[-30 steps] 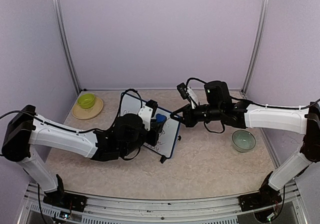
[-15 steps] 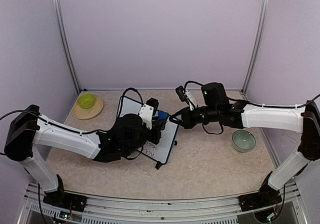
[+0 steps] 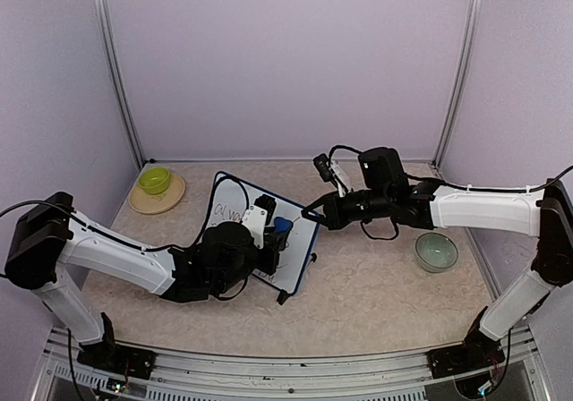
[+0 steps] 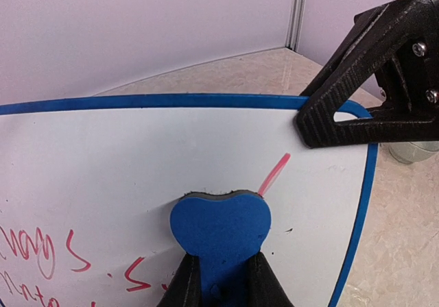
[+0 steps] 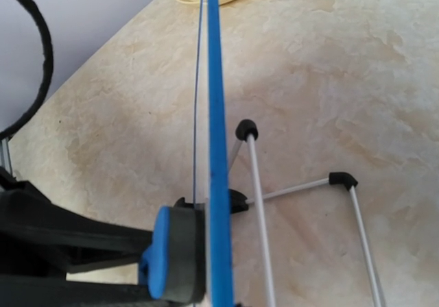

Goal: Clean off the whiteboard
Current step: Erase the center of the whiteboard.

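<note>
The whiteboard (image 3: 246, 217) stands tilted on its wire legs (image 5: 257, 197), blue frame all round. Red handwriting (image 4: 41, 252) covers its lower left, and one short red stroke (image 4: 274, 173) shows beside the eraser. My left gripper (image 4: 221, 273) is shut on a blue heart-shaped eraser (image 4: 221, 225), whose dark felt side presses flat on the board's face. My right gripper (image 3: 313, 211) is shut on the board's upper right corner; one of its black fingers (image 4: 357, 101) overlaps the frame. In the right wrist view the board's frame (image 5: 218, 115) is edge-on, with the eraser (image 5: 171, 252) against it.
At the back left a green bowl (image 3: 155, 180) sits on a tan plate (image 3: 143, 204). On the right stands a pale green bowl (image 3: 436, 251). The purple enclosure walls close in the table on three sides.
My left gripper has slid the eraser down the board toward the near side, uncovering writing at the board's top. The right gripper has kept its hold on the corner, and the board has shifted slightly.
</note>
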Robot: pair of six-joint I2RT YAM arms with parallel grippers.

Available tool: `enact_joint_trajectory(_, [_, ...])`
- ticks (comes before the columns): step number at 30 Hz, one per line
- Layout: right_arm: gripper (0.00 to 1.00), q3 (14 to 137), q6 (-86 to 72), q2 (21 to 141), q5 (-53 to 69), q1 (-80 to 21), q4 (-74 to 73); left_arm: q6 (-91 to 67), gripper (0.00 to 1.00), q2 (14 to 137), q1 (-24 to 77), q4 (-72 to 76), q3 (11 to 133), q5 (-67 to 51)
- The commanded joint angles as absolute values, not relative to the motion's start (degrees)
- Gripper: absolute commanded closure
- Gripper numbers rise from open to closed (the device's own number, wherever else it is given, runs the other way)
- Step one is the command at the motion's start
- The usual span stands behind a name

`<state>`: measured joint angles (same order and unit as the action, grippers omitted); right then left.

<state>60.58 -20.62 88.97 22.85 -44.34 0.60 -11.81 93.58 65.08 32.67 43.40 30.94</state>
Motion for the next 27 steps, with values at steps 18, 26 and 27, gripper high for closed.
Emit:
enact_joint_trajectory(18, [1.0,61.0,-20.4,89.9,25.7,-45.0,-2.2,-15.6,0.83,93.7,66.9,28.4,40.0,32.7])
enact_joint_trajectory(26, [1.0,60.2,-20.7,89.8,25.8,-44.8,-1.4,-10.2,0.82,92.8,67.0,30.7,44.7,34.8])
enact_joint_trajectory(27, [1.0,60.2,-20.7,89.8,25.8,-44.8,-1.3,-8.7,0.82,92.9,67.0,31.3,45.9,35.3])
